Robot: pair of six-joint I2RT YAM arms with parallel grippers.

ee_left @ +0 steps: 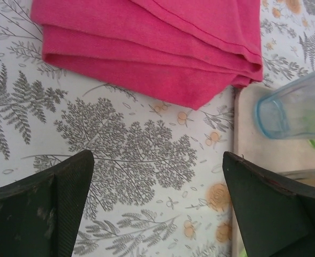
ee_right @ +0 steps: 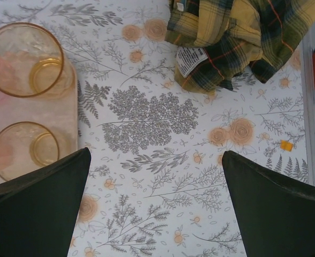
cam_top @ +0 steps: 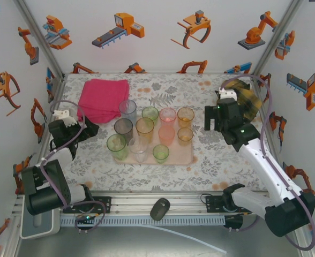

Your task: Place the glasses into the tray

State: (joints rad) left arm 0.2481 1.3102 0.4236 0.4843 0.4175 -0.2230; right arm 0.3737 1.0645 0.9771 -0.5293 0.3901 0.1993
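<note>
**Top external view.**
- Item: translucent plastic tumblers [cam_top: 145,128] in orange, green, pink, pale blue, grey and clear. About eleven are counted, all upright with long axes vertical. They are grouped on the flat pale pink rectangular tray [cam_top: 188,157] at mid-table.
- The left gripper [cam_top: 90,130] is found just beside the tray's left short edge, and the right gripper [cam_top: 211,122] near its right short edge. The tray lies between them, with neither arm clearly nearer.
- A folded magenta cloth [cam_top: 103,99] is logged beyond the left gripper. A crumpled yellow plaid cloth [cam_top: 248,104] is logged behind the right one.

**Left wrist view.**
- The left gripper [ee_left: 157,160] is seen with jaws spread wide over bare patterned tablecloth and nothing between them.
- The tray [ee_left: 248,134] lies off its right finger, with a pale blue tumbler [ee_left: 294,107] standing on it.
- The magenta cloth [ee_left: 147,48] lies ahead.

**Right wrist view.**
- The right gripper [ee_right: 155,158] is likewise spread and empty.
- The tray [ee_right: 64,112] lies off its left finger and carries two orange tumblers [ee_right: 23,59].
- The plaid cloth [ee_right: 243,37] lies ahead.

**Judgement.** Every tumbler seen is taken to be on the tray, so the placing appears complete or very nearly so.
</note>
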